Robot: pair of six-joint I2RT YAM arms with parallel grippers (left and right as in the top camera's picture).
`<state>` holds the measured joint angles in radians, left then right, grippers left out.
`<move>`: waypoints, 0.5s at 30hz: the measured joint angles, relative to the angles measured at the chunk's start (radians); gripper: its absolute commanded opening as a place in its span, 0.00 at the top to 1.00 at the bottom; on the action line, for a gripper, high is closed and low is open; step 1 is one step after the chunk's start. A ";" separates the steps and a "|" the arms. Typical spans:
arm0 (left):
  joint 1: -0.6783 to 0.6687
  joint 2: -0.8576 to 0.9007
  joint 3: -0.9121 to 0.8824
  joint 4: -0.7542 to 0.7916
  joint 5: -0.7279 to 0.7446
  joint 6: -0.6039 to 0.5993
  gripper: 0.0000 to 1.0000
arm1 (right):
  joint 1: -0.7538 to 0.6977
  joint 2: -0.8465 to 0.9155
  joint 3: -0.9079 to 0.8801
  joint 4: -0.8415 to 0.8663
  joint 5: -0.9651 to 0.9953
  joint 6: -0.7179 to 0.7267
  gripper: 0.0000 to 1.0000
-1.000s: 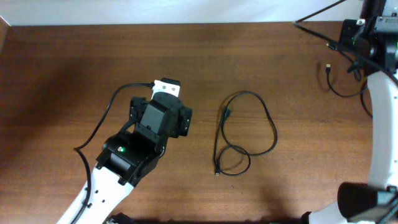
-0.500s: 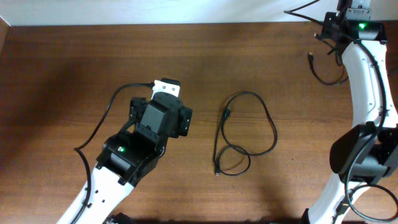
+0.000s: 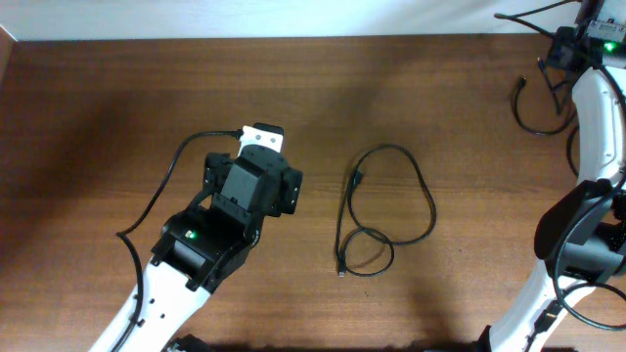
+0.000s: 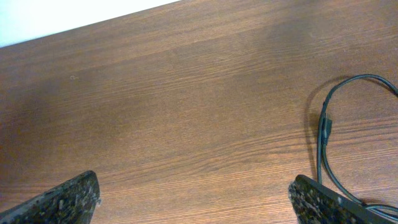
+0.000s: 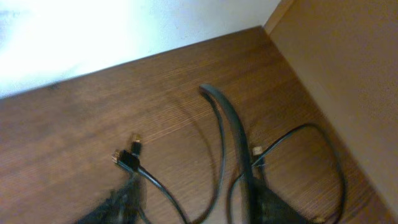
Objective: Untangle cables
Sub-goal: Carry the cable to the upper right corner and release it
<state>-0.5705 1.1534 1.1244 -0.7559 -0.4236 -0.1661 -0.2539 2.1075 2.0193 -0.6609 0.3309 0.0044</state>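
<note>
One thin black cable (image 3: 386, 210) lies in loose loops in the middle of the table, with a plug (image 3: 357, 181) at its left side. My left gripper (image 4: 199, 193) hovers to the left of it, wide open, with bare wood between its fingers. That cable's plug (image 4: 324, 127) shows at the right of the left wrist view. At the back right corner, more black cables (image 3: 533, 106) loop below my right wrist (image 3: 577, 44). In the blurred right wrist view the right gripper (image 5: 193, 210) has its fingers apart, and cable strands (image 5: 163, 190) with small plugs (image 5: 126, 158) run between and beside them.
The left arm (image 3: 196, 244) reaches in from the front left, with its own thick black cable (image 3: 161, 191) curving beside it. The white right arm (image 3: 597, 108) runs along the right edge. A white wall (image 5: 124, 31) borders the table's far edge.
The right arm has swung along the back right corner, carrying the cables' plug end with it. Its jaws have gone from shut to apart. The left arm and the middle cable have not moved.
</note>
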 measured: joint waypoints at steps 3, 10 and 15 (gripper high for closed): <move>0.000 0.000 0.000 0.000 0.000 0.000 0.01 | 0.000 0.001 0.000 -0.013 -0.015 0.000 0.20; 0.000 0.000 0.000 0.000 0.000 0.000 0.01 | 0.000 0.002 0.000 -0.048 -0.027 -0.002 0.16; 0.000 0.000 0.000 0.000 0.000 0.000 0.01 | 0.000 0.002 0.000 -0.094 -0.046 -0.004 0.16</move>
<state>-0.5705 1.1534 1.1244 -0.7559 -0.4236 -0.1658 -0.2535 2.1098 2.0193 -0.7547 0.2852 0.0002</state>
